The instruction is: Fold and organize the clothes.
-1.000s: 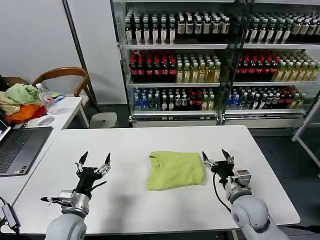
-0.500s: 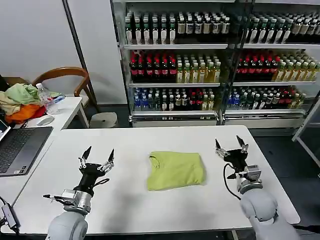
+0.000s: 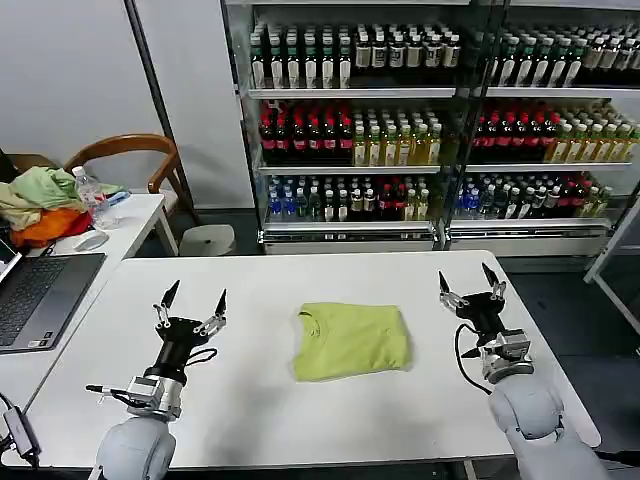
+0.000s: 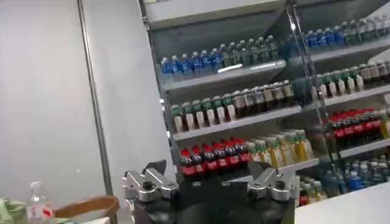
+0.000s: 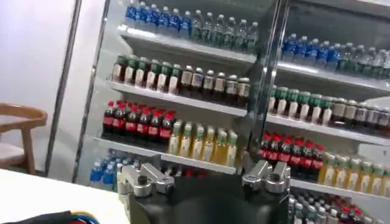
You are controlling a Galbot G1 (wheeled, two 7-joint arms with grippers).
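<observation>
While the folded T-shirt lies between — left hand raised, splayed, empty | right hand likewise.

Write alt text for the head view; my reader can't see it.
A folded yellow-green T-shirt lies mid-table between the left gripper and right gripper, both raised with open jaws. Drink shelves stand behind.
</observation>
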